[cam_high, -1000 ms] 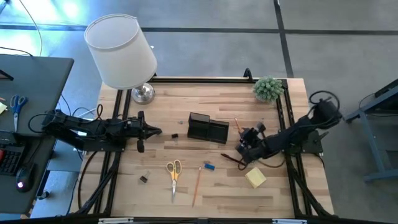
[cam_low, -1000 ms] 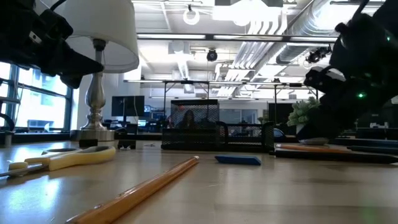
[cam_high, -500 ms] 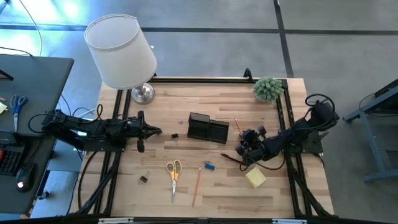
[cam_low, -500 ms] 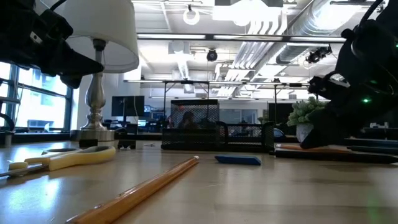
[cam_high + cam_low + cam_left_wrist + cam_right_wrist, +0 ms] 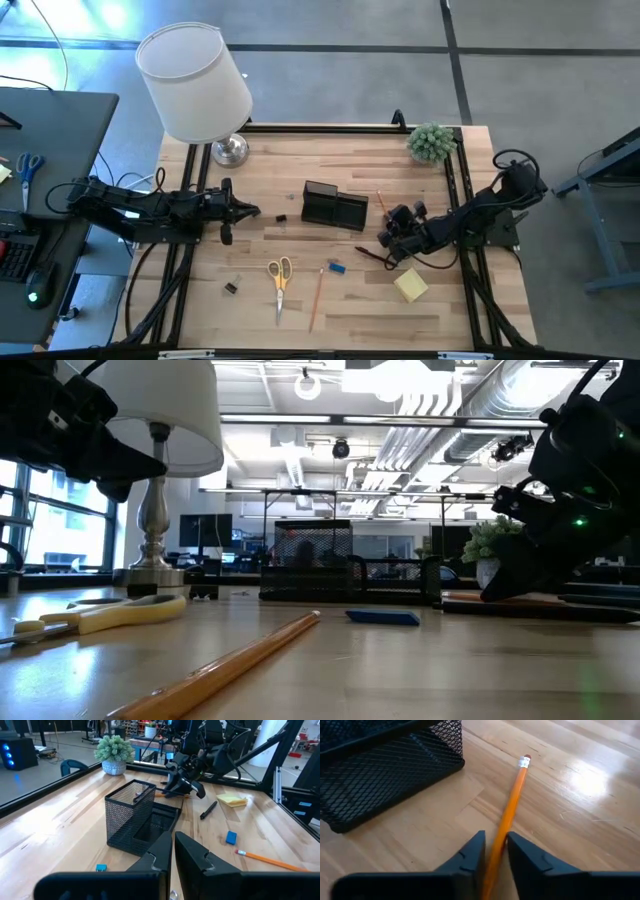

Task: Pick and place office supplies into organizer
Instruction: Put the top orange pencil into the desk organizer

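1. Wood-topped table [image 5: 340,300], lamp [image 5: 195,85] and potted plant [image 5: 431,142] at its far edge; open office beyond.
2. Right gripper [image 5: 494,851]: a second ago the fingers stood wider; now they are drawing in on a pencil [image 5: 510,810], which runs between them and on past their tips toward the table's far edge. Grip still closing, not yet lifted.
3. Left gripper [image 5: 172,851]: fingers together, holding nothing, parked short of the organizer.
4. Scissors [image 5: 279,275], sticky pad [image 5: 410,286], a second pencil [image 5: 317,299], blue piece [image 5: 337,267] lie loose on the table.
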Controlling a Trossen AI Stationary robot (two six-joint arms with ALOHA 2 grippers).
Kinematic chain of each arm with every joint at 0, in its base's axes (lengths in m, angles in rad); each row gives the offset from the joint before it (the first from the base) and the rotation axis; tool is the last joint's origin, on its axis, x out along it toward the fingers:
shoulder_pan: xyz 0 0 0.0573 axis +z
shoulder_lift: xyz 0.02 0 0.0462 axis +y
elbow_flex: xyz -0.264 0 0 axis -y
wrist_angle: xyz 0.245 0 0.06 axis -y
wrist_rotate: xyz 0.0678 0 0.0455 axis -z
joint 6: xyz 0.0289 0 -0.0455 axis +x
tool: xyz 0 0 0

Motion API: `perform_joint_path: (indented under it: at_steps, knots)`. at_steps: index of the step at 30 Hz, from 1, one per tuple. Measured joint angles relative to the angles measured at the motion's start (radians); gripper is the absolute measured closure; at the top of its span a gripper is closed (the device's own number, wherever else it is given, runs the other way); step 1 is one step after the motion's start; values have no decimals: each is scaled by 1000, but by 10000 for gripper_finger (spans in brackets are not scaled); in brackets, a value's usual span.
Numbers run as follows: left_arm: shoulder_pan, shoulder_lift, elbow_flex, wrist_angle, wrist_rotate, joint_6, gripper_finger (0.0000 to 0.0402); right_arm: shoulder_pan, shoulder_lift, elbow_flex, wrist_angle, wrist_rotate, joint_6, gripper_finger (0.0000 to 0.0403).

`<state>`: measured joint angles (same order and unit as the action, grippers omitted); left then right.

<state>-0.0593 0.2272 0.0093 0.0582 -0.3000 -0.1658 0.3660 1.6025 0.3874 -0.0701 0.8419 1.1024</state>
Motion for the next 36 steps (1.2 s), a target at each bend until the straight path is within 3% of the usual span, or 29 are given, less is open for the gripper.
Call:
perform_joint_path:
  at_steps: [4,8,16,24,27,30,33,36]
  knots:
    - [0,0,0,0,1,0,389,0,1,-1,1,7,-4,391]
    - [0,0,0,0,1,-1,389,0,0,-2,-1,15,-1,376]
    - [0,0,0,0,12,-12,389,16,-32,-7,-55,58,4,393]
    - [0,0,0,-1,18,-26,389,70,-250,43,-272,221,16,398]
    - [0,0,0,-1,19,-26,389,101,-337,79,-219,296,-132,399]
    - [0,0,0,0,19,-27,389,117,-386,103,-11,331,-405,398]
    - [0,-1,0,8,19,-33,389,111,-384,105,296,321,-734,400]
    - [0,0,0,10,19,-48,389,68,-355,105,561,232,-999,400]
